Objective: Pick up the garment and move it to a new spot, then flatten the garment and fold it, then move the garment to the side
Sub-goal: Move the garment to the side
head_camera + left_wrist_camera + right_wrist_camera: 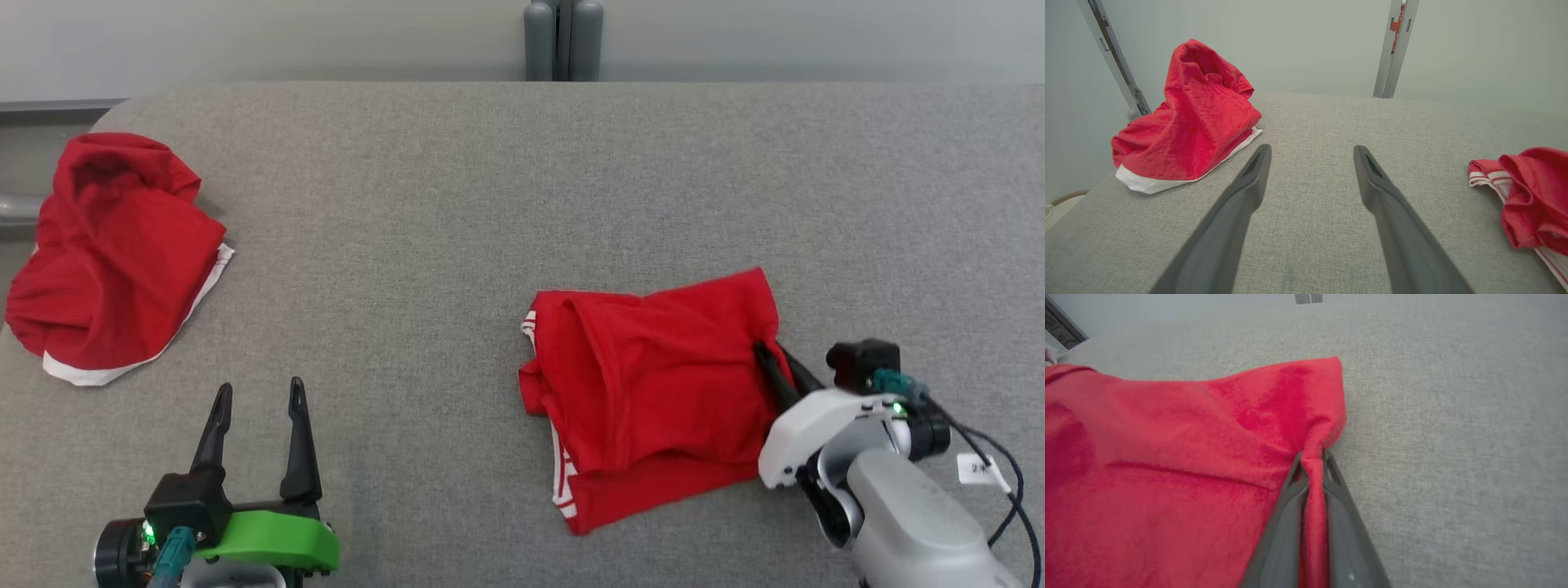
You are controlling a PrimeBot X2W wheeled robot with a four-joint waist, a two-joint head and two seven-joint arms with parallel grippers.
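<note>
- Right now your garment [653,384] lies as a loose, roughly folded bundle on the table [457,204], in its near right part and clear of every edge.
- Your right gripper [1312,455] is pressed together on a pinch of red cloth at the side of the bundle that faces the table's right end. A narrow ridge of fabric runs down between the two fingers.
- Your left gripper [259,388] is spread wide and holds nothing, hovering over bare table near its front left.
- A second red heap [114,253] sits by the table's left end, well apart from the task piece. Leave it alone.
- Expect the cloth to be light, soft and limp: it will drape and trail, not lift as one slab. Held at one edge, the layers will probably peel apart.
- The pinch looks thin, so I judge it could slip under a quick pull. Lift slowly.
- For flattening, take hold at corners or along the white-striped trim [563,482] on the side facing the table's left end, where the hem looks thicker.
</note>
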